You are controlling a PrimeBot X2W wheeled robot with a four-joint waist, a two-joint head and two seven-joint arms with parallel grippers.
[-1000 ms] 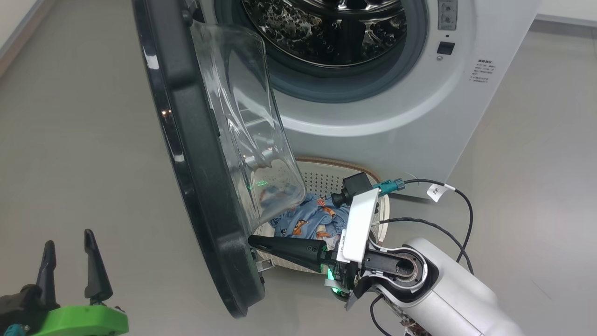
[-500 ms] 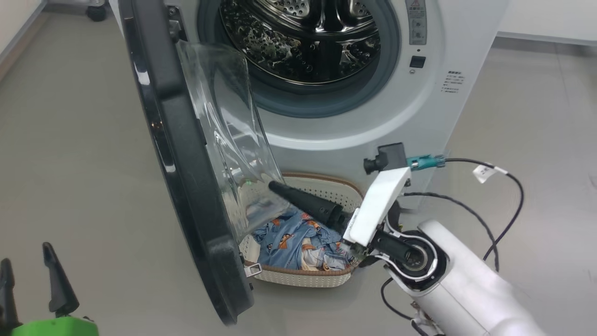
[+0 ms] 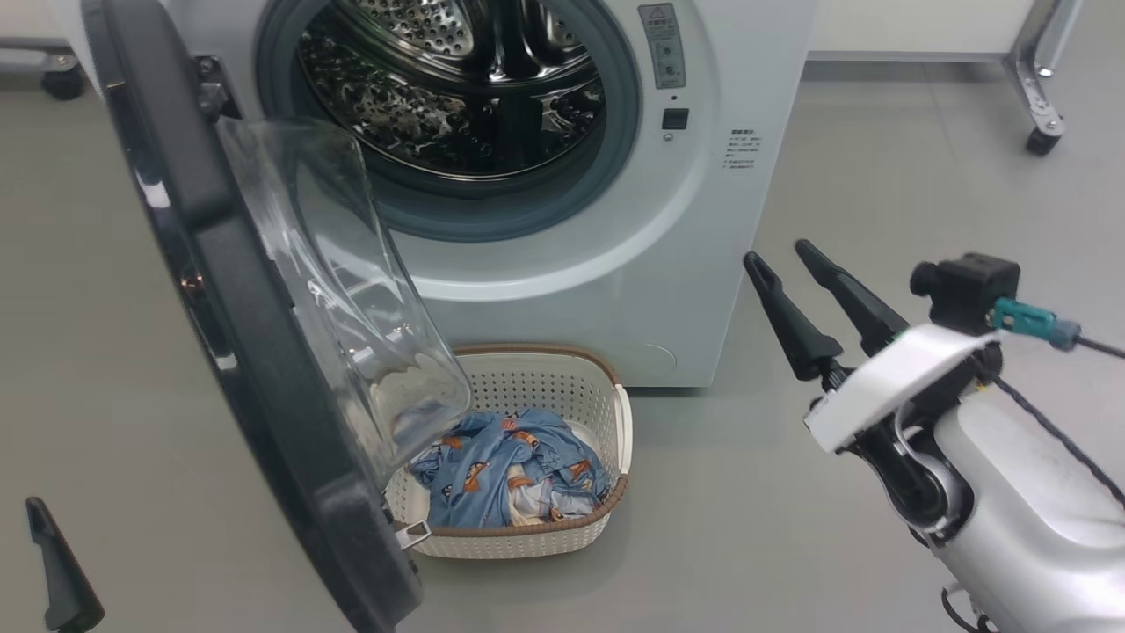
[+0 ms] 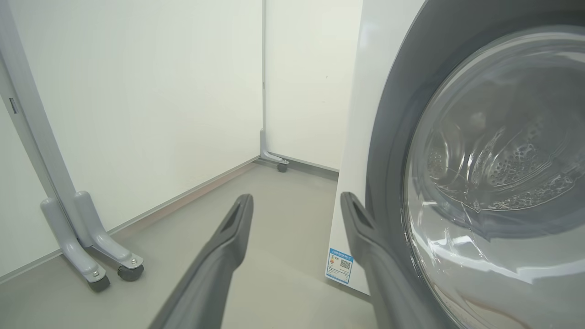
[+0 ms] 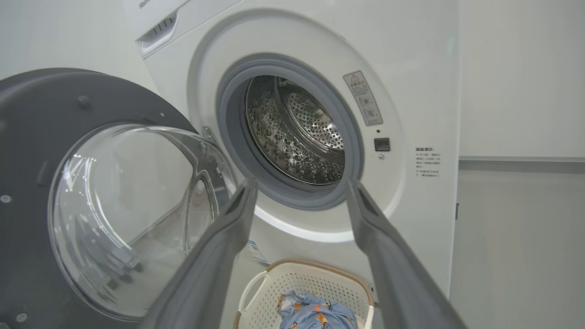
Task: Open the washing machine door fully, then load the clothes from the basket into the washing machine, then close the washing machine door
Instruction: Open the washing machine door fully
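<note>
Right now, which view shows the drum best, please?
Right wrist view: the steel drum sits whole in frame. The head view crops its top; the left wrist view shows it warped through door glass.

Left jaws and right jaws stand wide apart, empty.
</note>
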